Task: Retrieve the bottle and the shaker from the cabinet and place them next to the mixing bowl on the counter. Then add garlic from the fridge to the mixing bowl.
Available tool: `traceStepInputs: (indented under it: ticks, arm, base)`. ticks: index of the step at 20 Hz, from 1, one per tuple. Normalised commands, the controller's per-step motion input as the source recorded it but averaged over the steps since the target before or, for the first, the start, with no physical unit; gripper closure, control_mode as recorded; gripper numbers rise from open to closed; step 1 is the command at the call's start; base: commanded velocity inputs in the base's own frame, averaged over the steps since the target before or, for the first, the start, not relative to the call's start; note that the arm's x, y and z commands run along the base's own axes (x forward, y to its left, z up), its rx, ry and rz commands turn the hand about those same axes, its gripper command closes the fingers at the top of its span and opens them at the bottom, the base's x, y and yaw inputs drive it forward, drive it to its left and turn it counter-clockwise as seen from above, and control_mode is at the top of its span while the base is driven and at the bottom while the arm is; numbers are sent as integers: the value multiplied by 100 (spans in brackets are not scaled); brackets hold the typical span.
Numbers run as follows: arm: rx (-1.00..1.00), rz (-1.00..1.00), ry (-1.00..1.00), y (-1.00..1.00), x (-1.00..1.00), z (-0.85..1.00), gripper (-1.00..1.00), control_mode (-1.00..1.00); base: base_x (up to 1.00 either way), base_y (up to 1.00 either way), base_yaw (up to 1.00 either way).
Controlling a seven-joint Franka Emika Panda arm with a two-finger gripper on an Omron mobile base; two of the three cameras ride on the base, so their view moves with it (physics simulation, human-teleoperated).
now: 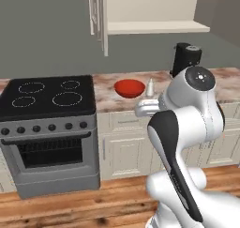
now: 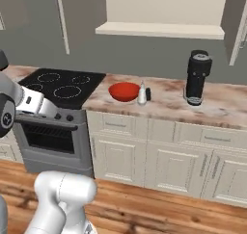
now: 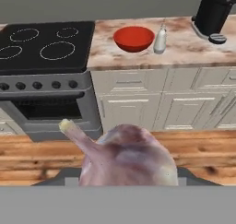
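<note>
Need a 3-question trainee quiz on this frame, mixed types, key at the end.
1. True or false: the bottle and the shaker stand on the counter beside the mixing bowl.
2. What fills the gripper in the hand view? A) garlic B) an orange-red vegetable C) nothing
3. Fill in: the mixing bowl sits between the bottle and the black ______.

Key: 1 true. 2 A: a lumpy whitish bulb with a stem sits right at the hand, apparently gripped. 3 stovetop. The bowl holds nothing yet.
</note>
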Motion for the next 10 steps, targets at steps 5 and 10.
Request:
traceStepInputs:
  ticks: [5, 10]
  arm:
    - [0, 0, 0, 0, 0, 0, 100, 100]
    - [0, 0, 0, 0, 0, 0, 100, 100]
  base:
    - [64, -93, 34]
    - [50, -30, 3]
